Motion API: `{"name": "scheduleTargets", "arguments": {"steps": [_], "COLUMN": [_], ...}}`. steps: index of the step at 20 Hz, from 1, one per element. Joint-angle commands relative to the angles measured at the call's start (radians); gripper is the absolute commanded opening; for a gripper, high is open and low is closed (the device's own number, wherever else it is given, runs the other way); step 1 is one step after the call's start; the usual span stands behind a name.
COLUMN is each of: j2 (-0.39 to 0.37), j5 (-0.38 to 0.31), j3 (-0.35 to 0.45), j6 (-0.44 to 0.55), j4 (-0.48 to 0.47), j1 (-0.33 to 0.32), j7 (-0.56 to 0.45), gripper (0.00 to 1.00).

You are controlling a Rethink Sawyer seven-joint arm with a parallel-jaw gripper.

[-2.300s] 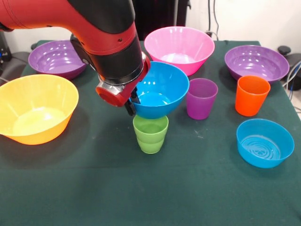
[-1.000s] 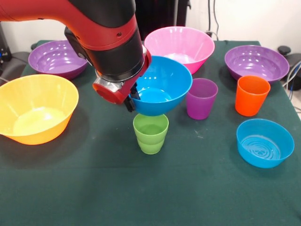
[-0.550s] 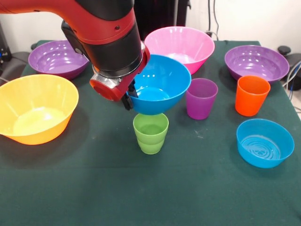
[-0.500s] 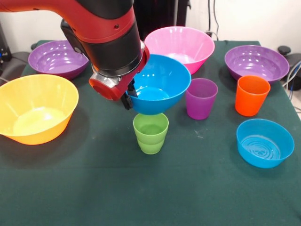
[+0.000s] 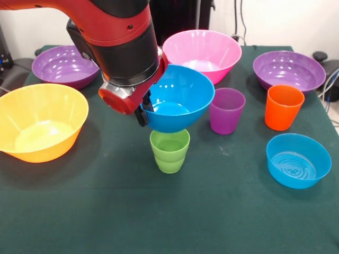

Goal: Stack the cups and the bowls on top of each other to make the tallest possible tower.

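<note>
My gripper [image 5: 144,114] is shut on the near-left rim of the medium blue bowl [image 5: 183,98] and holds it tilted in the air. The bowl's bottom hangs just above the far rim of the green stepped cup [image 5: 169,151], which stands upright on the table. The purple cup [image 5: 226,110] stands right of the bowl and the orange cup [image 5: 283,107] further right. No stack stands on the table. The small orange bowl is out of view.
The large yellow-orange bowl [image 5: 39,121] sits at the left and the pink bowl [image 5: 201,53] at the back. Purple bowls sit at the back left [image 5: 64,64] and back right [image 5: 288,70]. The small shallow blue bowl [image 5: 298,160] sits front right.
The arm has shifted slightly left and up with the blue bowl in its grip. The bowl has tilted more and now hangs closer over the green cup.
</note>
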Motion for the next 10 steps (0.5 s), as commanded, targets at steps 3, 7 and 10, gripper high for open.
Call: {"name": "scheduleTargets", "arguments": {"steps": [3,7,10], "j2": [0.002,0.011,0.013], "j5": [-0.035,-0.037,-0.037], "j3": [0.048,0.047,0.047], "j6": [-0.077,-0.09,-0.096], "j4": [0.031,0.028,0.03], "j1": [0.006,0.01,0.011], "j7": [-0.114,-0.109,-0.108], "gripper": [0.0,0.0,0.0]}}
